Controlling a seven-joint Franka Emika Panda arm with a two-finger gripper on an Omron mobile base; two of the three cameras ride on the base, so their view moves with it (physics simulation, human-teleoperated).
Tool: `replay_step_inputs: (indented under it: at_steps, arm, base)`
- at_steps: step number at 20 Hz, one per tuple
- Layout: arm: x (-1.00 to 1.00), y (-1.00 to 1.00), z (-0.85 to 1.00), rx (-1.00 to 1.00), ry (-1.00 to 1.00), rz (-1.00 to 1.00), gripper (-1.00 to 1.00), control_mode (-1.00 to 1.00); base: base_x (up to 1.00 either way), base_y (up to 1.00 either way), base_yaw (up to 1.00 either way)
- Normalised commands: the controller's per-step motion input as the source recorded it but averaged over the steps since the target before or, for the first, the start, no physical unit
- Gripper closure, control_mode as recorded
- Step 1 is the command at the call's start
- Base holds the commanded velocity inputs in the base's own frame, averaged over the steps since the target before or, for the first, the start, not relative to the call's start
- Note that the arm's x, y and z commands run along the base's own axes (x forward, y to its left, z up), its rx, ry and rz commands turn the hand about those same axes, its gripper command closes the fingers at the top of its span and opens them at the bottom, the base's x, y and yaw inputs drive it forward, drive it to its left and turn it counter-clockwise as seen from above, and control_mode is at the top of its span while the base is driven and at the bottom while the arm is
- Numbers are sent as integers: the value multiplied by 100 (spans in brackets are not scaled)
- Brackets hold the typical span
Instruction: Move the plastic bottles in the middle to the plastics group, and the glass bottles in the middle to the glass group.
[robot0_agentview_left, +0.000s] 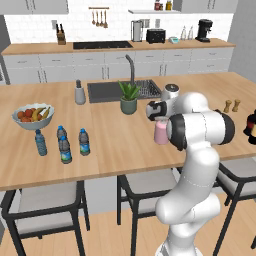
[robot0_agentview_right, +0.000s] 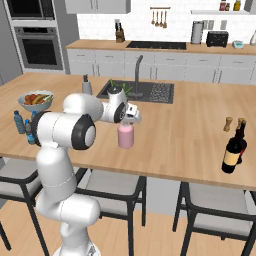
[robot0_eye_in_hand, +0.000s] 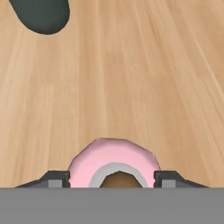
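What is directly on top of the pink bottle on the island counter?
The gripper hangs right above the pink bottle, a fingertip on each side of its shoulders. The hand covers the bottle's neck in both base views, so whether the pads touch it cannot be told.

Wooden island (robot0_agentview_left: 125, 150) (7 bottles (robot0_agentview_left: 65, 150), bowl (robot0_agentview_left: 33, 116))

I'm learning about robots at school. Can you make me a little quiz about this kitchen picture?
1. True or false: the pink bottle stands upright on the wooden counter.
2. What sits right above the pink bottle? A) the gripper B) the fruit bowl C) the potted plant
3. Fill in: the small water bottles stand beside the fruit ____.

Key: 1 true. 2 A, with a finger either side of the bottle's top. 3 bowl.
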Motion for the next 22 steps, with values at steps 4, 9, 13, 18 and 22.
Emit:
replay_step_inputs:
  at_steps: [4,9,13,18,22]
  arm:
    - [0,0,0,0,0,0,100,-100]
    - [0,-17,10,0,-1,0,100,-100]
    - [0,-64,46,0,0,-2,100,-100]
    - [0,-98,40,6,0,-17,100,-100]
    - [-7,-100,7,7,0,-24,100,-100]
  base:
    - [0,0,0]
    - [0,0,0]
    - [0,0,0]
    - [0,0,0]
    - [0,0,0]
